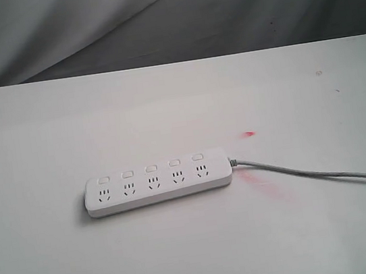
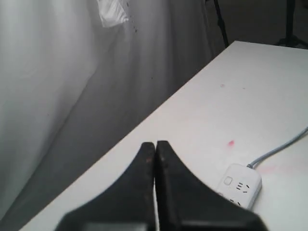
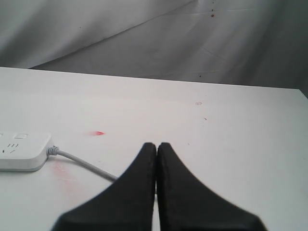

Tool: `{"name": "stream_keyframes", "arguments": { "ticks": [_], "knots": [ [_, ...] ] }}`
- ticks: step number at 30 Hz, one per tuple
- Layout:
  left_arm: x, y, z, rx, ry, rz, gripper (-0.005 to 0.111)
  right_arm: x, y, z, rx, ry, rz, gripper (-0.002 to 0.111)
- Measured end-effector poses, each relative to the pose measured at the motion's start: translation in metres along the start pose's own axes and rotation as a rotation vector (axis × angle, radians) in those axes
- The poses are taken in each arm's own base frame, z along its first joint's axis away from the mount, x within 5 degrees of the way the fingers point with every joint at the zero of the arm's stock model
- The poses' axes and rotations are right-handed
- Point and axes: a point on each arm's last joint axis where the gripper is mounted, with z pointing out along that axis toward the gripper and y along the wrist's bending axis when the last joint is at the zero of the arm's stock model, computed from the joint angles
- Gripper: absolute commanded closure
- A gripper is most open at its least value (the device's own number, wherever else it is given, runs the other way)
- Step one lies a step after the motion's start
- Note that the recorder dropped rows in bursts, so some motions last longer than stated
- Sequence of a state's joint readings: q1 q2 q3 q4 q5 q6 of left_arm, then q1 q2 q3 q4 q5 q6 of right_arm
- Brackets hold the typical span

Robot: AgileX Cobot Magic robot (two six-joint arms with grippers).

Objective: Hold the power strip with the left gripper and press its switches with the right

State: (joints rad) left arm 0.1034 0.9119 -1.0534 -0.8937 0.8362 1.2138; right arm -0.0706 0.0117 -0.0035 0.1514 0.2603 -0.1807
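The white power strip [image 1: 158, 183] lies flat near the middle of the white table, its outlets facing up. A row of small white switches [image 1: 150, 169] runs along its far edge. Its grey cable [image 1: 318, 174] trails off to the right. Neither arm appears in the exterior view. In the left wrist view my left gripper [image 2: 155, 144] is shut and empty, well above the table, with the cable end of the power strip [image 2: 240, 185] beyond it. My right gripper [image 3: 157, 145] is also shut and empty, above the cable [image 3: 84, 163], the power strip [image 3: 21, 151] off to one side.
A small red mark [image 1: 249, 134] and a pink smear [image 1: 261, 184] stain the table [image 1: 185, 246] near the strip's cable end. A grey cloth backdrop [image 1: 166, 16] hangs behind the table's far edge.
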Motion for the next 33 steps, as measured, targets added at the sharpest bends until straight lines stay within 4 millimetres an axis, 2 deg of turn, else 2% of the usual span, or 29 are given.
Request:
{"name": "stream_keyframes", "arguments": {
  "ticks": [5,8,10,11,12,13,14,17,18,19,21,23,28,33],
  "knots": [
    [-0.008,-0.009,-0.027,-0.107,-0.023,0.06,0.106,0.0,0.0,0.0,0.0,0.0,0.0,0.108],
    [-0.004,-0.014,-0.055,-0.272,0.012,-0.069,0.106,0.0,0.0,0.0,0.0,0.0,0.0,0.108],
    [0.012,-0.026,-0.076,-0.381,0.044,-0.205,0.106,0.0,0.0,0.0,0.0,0.0,0.0,0.108],
    [0.028,-0.035,-0.085,-0.444,0.062,-0.265,0.106,0.0,0.0,0.0,0.0,0.0,0.0,0.108],
    [0.039,-0.038,-0.088,-0.478,0.073,-0.275,0.106,0.0,0.0,0.0,0.0,0.0,0.0,0.108],
    [0.059,-0.043,-0.09,-0.544,0.076,-0.273,0.106,0.0,0.0,0.0,0.0,0.0,0.0,0.108],
    [0.07,-0.046,-0.09,-0.576,0.06,-0.274,0.106,0.0,0.0,0.0,0.0,0.0,0.0,0.108],
    [0.128,-0.061,-0.078,-0.677,-0.089,-0.312,0.106,0.0,0.0,0.0,0.0,0.0,0.0,0.108],
    [0.139,-0.065,-0.074,-0.68,-0.103,-0.325,0.106,0.0,0.0,0.0,0.0,0.0,0.0,0.108],
    [0.162,-0.073,-0.068,-0.679,-0.103,-0.348,0.106,0.0,0.0,0.0,0.0,0.0,0.0,0.108],
    [0.189,-0.084,-0.063,-0.678,-0.103,-0.362,0.106,0.0,0.0,0.0,0.0,0.0,0.0,0.108],
    [0.208,-0.091,-0.058,-0.665,-0.103,-0.379,0.106,0.0,0.0,0.0,0.0,0.0,0.0,0.108],
    [0.234,-0.098,-0.045,-0.624,-0.053,-0.435,0.106,0.0,0.0,0.0,0.0,0.0,0.0,0.108],
    [0.236,-0.099,-0.044,-0.623,-0.048,-0.431,0.106,0.0,0.0,0.0,0.0,0.0,0.0,0.108]
  ]
}}
